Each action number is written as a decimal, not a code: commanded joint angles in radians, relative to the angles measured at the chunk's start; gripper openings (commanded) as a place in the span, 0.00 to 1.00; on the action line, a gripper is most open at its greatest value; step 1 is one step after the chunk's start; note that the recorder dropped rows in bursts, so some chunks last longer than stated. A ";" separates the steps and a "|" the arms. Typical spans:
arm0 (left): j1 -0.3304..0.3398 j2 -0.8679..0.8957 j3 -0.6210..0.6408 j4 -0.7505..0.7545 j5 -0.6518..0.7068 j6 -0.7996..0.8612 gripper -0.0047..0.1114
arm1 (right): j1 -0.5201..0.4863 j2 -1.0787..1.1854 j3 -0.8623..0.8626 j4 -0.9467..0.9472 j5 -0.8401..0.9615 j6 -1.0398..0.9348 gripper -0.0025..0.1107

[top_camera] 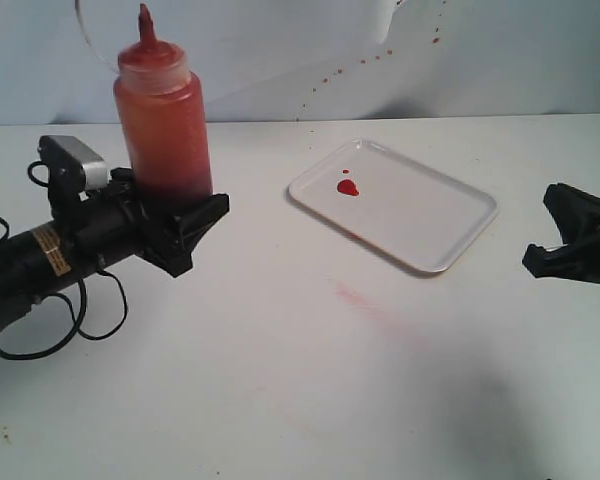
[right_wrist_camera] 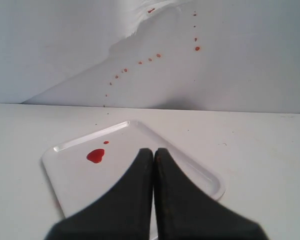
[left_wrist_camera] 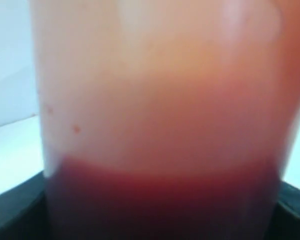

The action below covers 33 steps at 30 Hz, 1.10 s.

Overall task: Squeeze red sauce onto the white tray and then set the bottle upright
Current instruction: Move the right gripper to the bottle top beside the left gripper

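Exterior view: my left gripper (top_camera: 185,218) is clamped round the foot of the bottle (top_camera: 165,120), which stands upright in it. The bottle is translucent, smeared orange-red and darker near the grip, with a pointed red nozzle on top. I count one bottle and one white tray (top_camera: 450,215). The tray lies between my two grippers, well apart from the left one, and carries red sauce (top_camera: 348,187) as one blob and one small drop. My right gripper (top_camera: 552,232) sits near the tray, empty.

Left wrist view: the bottle's wall fills the picture, with dark sauce pooled at finger level.

Right wrist view: the fingers (right_wrist_camera: 180,200) are pressed together, and the tray is just ahead of their tips.
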 commanded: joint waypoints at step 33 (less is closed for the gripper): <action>-0.027 0.056 -0.121 0.330 -0.047 -0.174 0.04 | 0.005 0.002 -0.102 -0.620 -0.014 0.142 0.54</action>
